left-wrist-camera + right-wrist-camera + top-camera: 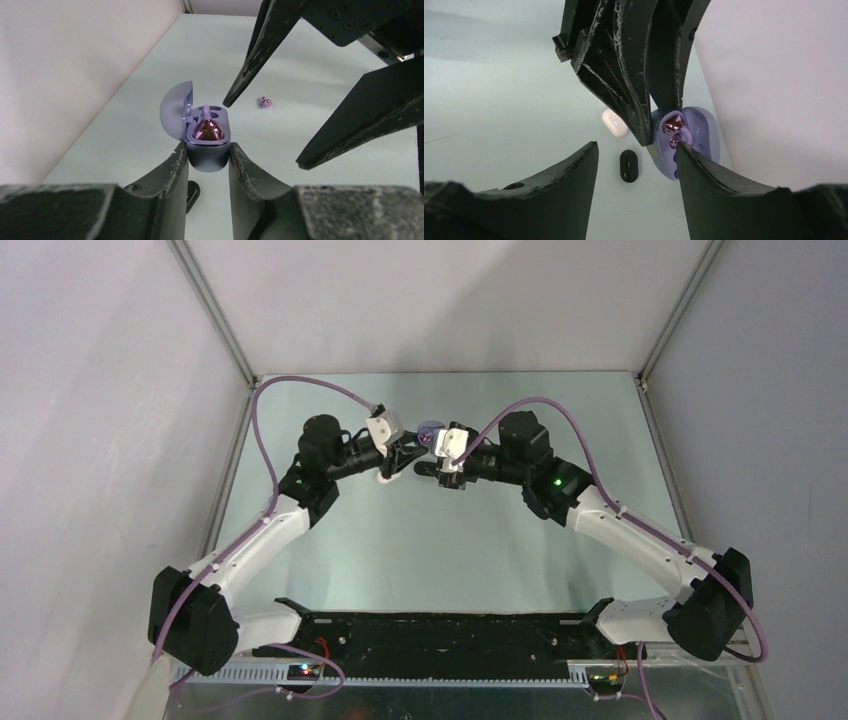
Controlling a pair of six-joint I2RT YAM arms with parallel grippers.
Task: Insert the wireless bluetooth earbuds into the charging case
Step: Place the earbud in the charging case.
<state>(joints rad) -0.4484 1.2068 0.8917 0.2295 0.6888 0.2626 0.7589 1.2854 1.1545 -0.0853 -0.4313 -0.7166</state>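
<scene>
My left gripper [208,150] is shut on the lavender charging case [209,162], gripping its lower body on both sides. The lid [175,111] stands open to the left. One shiny pink-lavender earbud [209,131] sits in the near well; the other well looks empty. A second lavender earbud [265,103] lies loose on the table beyond the case. My right gripper [636,146] is open and empty, right beside the case [689,137], with one fingertip [684,150] at its rim. In the top view both grippers meet at the case [431,430] at the back middle.
A black oval case [628,165] and a white case [614,122] lie on the table under the grippers. The enclosure's white back wall [75,75] runs close beside the case. Metal frame posts stand at the back corners.
</scene>
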